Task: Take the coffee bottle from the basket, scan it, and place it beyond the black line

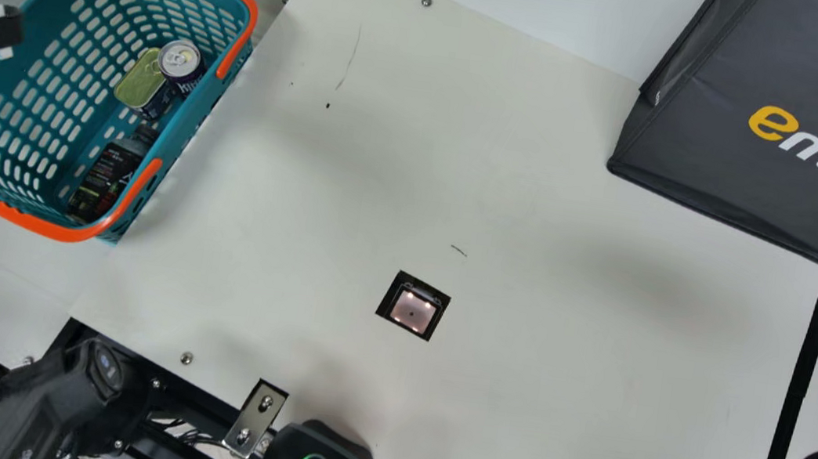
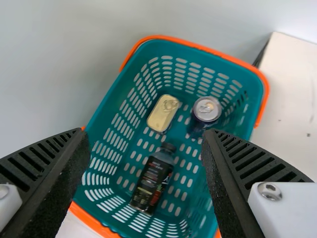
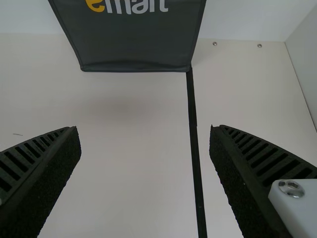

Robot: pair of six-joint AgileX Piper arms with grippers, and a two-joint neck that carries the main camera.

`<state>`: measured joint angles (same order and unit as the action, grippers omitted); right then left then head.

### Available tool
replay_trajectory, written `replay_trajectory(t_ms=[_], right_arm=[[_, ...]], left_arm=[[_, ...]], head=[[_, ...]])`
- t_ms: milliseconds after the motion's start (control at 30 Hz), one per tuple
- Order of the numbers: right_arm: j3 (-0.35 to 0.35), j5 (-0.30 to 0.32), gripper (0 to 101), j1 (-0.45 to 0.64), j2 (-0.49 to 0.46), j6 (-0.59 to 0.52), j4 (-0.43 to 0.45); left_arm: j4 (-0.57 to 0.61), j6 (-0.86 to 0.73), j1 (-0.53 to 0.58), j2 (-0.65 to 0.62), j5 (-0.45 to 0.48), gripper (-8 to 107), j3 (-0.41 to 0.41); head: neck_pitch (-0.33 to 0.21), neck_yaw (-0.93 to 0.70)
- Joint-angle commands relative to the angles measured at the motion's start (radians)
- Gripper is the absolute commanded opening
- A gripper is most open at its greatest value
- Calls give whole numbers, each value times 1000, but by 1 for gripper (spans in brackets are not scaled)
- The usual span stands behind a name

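A teal plastic basket (image 1: 48, 28) has 2 curved orange handles (image 1: 65, 233). Black-and-red-labelled coffee bottle (image 2: 151, 184); silver-topped round navy can (image 2: 207, 109); gold-lidded oblong tin (image 2: 162, 114). Flat cream tabletop (image 1: 539, 199); straight black line (image 1: 801, 376); charcoal fabric bag (image 1: 732, 177), yellow-and-white lettering (image 1: 774, 124).

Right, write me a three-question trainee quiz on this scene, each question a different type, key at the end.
1. Which shares the basket with the coffee bottle?
a) a banana
b) a drinks can
c) a sponge
2. True or false: the left end effector is open.
3. Fill in the blank: the black line meets the bottom edge of a dark ____.

Key: 1 b; 2 true; 3 bag.
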<state>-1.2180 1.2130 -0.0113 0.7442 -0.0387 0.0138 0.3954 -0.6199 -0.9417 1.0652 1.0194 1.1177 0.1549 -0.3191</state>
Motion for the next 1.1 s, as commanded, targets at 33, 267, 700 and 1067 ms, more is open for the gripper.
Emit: replay_trajectory(t_ms=[33, 267, 700, 1067], right_arm=[[0, 0, 91, 0, 0, 0, 0], [0, 0, 91, 0, 0, 0, 0], [0, 0, 91, 0, 0, 0, 0], [0, 1, 91, 0, 0, 0, 0]], left_arm=[[30, -88, -77, 23, 2, 90, -8], [21, -108, -95, 38, -24, 90, -52], [-63, -12, 25, 42, -109, 90, -125], [-143, 91, 126, 79, -207, 90, -194]], head=[[-17, -2], [-17, -2], [-17, -2], [-17, -2]])
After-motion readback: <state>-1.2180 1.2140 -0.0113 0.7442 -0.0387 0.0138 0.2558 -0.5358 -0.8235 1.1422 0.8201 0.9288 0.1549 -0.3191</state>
